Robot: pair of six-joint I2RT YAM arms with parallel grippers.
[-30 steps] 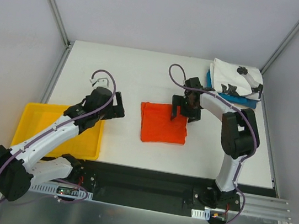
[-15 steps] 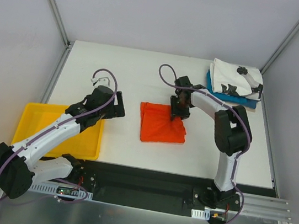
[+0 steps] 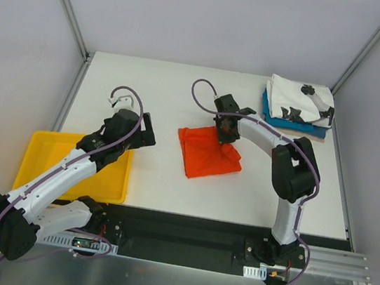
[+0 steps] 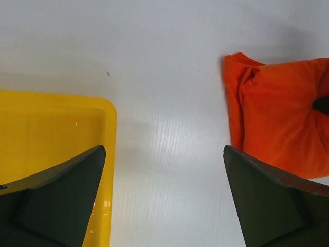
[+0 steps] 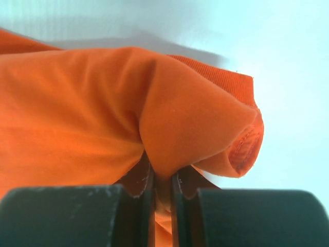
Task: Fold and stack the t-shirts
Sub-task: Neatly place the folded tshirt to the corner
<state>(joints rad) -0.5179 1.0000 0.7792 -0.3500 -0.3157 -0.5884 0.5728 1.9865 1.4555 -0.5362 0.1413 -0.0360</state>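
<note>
The folded orange-red t-shirt (image 3: 206, 155) lies mid-table, skewed, its far right corner lifted. My right gripper (image 3: 224, 131) is shut on that corner; in the right wrist view the cloth (image 5: 169, 118) bunches up from between the closed jaws. The shirt also shows in the left wrist view (image 4: 277, 123). My left gripper (image 3: 143, 130) is open and empty, over bare table between the tray and the shirt. The white t-shirt with black marks (image 3: 298, 100) lies folded on the teal-blue t-shirt (image 3: 298, 125) at the far right corner.
A yellow plastic tray (image 3: 41, 146) sits at the near left, its corner under my left gripper's left finger (image 4: 56, 200). Grey walls close in the table on three sides.
My right gripper has moved left and back, closed on the orange-red shirt's far right corner and pulled it, so the shirt has turned and shifted. My left arm drew back slightly.
</note>
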